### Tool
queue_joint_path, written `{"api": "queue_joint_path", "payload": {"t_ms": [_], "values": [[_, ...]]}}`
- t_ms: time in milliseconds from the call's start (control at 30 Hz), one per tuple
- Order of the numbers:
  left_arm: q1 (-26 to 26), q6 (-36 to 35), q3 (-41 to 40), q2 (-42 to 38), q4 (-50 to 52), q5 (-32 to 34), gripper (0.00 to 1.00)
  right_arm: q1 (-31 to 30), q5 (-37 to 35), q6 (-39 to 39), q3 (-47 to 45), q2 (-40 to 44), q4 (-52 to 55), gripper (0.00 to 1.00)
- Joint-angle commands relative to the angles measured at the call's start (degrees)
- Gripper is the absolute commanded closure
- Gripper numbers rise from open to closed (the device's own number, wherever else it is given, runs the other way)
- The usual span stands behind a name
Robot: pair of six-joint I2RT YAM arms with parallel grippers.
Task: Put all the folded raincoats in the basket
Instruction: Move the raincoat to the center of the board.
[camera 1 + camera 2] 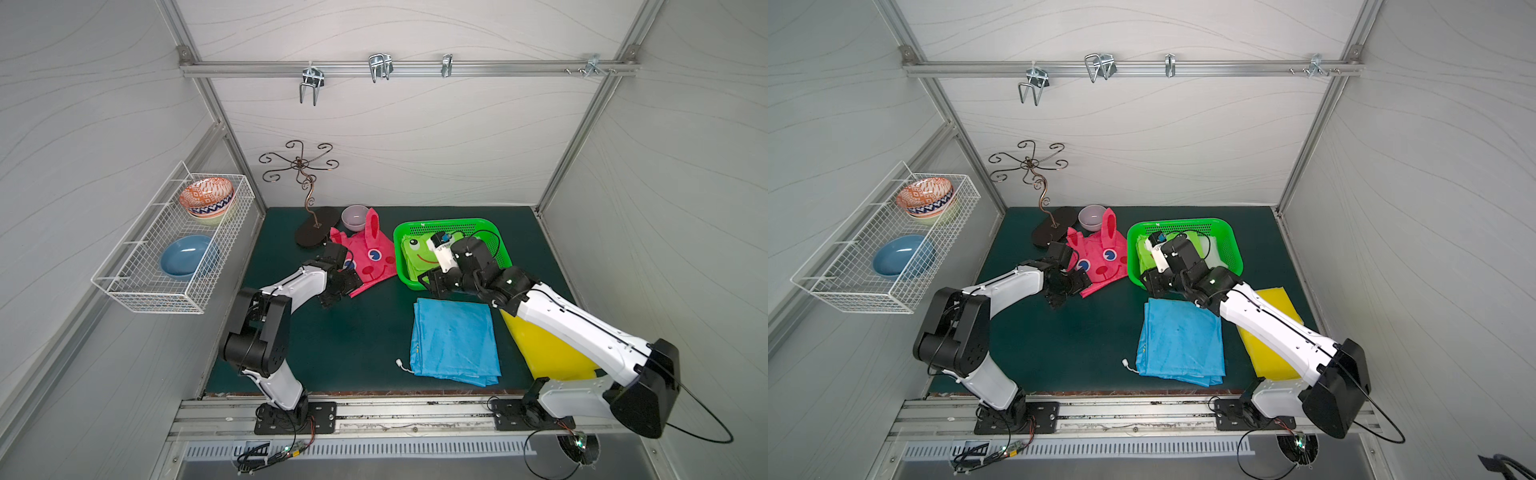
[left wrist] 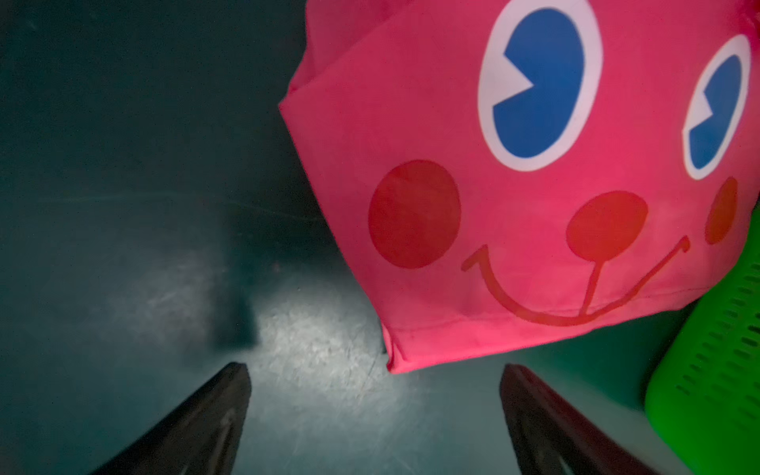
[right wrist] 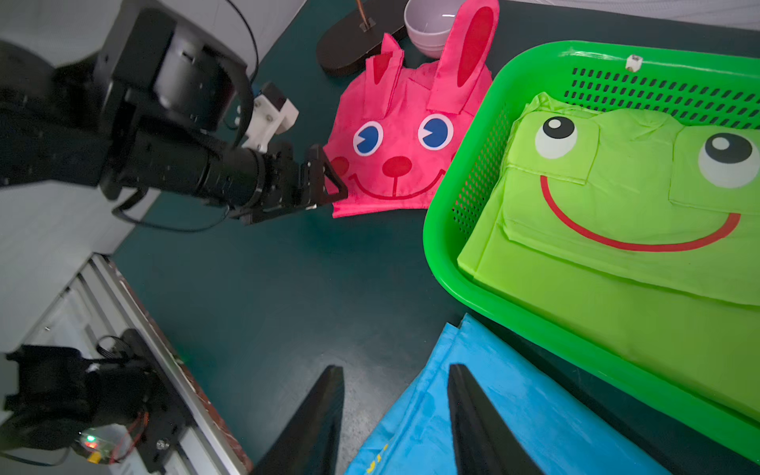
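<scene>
On the dark green mat (image 1: 353,332), the folded lime frog-face raincoat (image 3: 617,205) lies in the bright green perforated basket (image 3: 452,255). Placement seems done: left gripper (image 2: 374,367) and right gripper (image 3: 395,367) stand spread, empty; left closes next.

Dark green tabletop (image 1: 353,332), basket (image 1: 440,222), pink rabbit raincoat (image 1: 374,262), blue cloth (image 1: 455,340), yellow cloth (image 1: 548,353), pale bowl (image 1: 354,217), hook stand (image 1: 316,226)

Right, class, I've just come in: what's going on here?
A folded lime-green frog-face raincoat lies inside the bright green perforated plastic basket. The left gripper is open beside a corner of the pink rabbit-face raincoat on the table, not gripping it. The right gripper hangs open over a folded blue raincoat, holding nothing.
</scene>
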State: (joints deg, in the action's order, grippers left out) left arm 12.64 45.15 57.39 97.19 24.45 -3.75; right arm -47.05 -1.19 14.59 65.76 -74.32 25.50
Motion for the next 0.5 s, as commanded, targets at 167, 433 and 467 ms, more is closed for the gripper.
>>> {"api": "queue_joint_path", "payload": {"t_ms": [167,433,467], "values": [[-0.5,2.9,-0.1,4.9,-15.2,-6.3,0.20,-1.7,-4.1,-3.1,0.4,2.5,-0.4,0.53],[-0.6,1.9,-0.1,4.3,-12.7,-6.1,0.92,-2.6,-4.4,-3.3,1.0,2.2,0.5,0.52],[-0.6,2.1,-0.6,3.1,-12.1,-5.4,1.00,-2.6,-4.2,-3.3,1.0,1.9,0.6,0.52]]}}
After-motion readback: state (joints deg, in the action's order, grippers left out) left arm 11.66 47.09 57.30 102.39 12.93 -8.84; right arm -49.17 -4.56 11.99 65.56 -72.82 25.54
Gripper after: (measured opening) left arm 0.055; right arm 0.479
